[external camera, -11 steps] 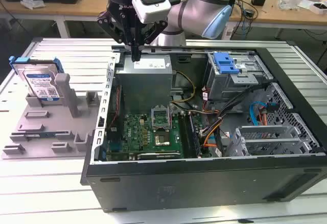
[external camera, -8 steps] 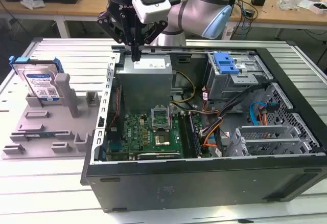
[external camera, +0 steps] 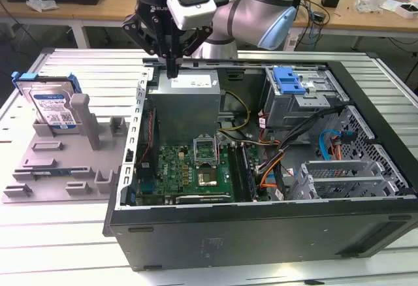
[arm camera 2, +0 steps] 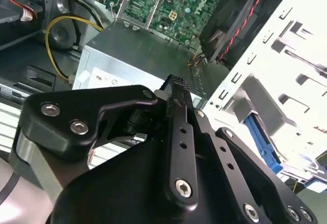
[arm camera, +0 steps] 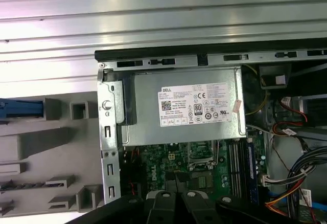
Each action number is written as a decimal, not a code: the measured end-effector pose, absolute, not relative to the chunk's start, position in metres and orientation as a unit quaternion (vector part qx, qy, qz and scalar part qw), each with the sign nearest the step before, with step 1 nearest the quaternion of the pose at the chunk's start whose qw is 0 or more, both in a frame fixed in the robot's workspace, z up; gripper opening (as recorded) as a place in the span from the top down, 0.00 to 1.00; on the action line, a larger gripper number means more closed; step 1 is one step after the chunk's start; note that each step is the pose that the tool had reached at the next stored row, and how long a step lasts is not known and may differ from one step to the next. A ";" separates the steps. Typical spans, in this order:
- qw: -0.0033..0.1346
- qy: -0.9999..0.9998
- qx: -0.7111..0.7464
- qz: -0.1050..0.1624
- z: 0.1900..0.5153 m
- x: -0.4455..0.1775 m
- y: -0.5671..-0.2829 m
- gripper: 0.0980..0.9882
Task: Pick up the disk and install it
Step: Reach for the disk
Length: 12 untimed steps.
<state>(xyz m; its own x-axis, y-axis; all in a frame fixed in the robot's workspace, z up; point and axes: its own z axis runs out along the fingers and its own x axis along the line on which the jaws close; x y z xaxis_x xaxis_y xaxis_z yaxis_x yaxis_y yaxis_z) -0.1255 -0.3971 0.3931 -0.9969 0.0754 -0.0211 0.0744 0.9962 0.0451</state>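
- Exterior view: the gripper [external camera: 172,70] is seen closed, empty, over the computer case [external camera: 261,224].
- The disk [external camera: 52,106] is propped in the grey fixture [external camera: 65,168], well apart.
- Pickup is judged unstarted; fingers must be parted.

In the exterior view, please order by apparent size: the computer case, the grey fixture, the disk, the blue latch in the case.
Largest to smallest:
computer case
grey fixture
disk
blue latch
None look alike.

The exterior view looks down on the whole computer case [external camera: 261,230]; both wrist views look from close over its power supply [arm camera: 189,106] [arm camera 2: 133,55] and motherboard [arm camera: 173,165] [arm camera 2: 173,4].
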 end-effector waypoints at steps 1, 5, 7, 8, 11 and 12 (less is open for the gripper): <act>0.011 0.999 0.038 0.022 0.393 -0.130 -0.394 0.99; 0.006 0.999 0.038 0.022 0.392 -0.158 -0.384 0.99; 0.003 0.999 0.038 0.022 0.392 -0.168 -0.381 0.99; 0.002 0.999 0.038 0.022 0.392 -0.171 -0.381 0.99; 0.000 0.999 0.038 0.022 0.391 -0.180 -0.379 0.99; -0.001 0.999 0.038 0.022 0.391 -0.183 -0.378 0.99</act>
<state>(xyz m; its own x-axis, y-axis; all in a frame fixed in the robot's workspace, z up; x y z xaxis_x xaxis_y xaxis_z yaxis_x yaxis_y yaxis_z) -0.1833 -0.3778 0.3907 -0.9971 0.0754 0.0030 0.0755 0.9962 0.0432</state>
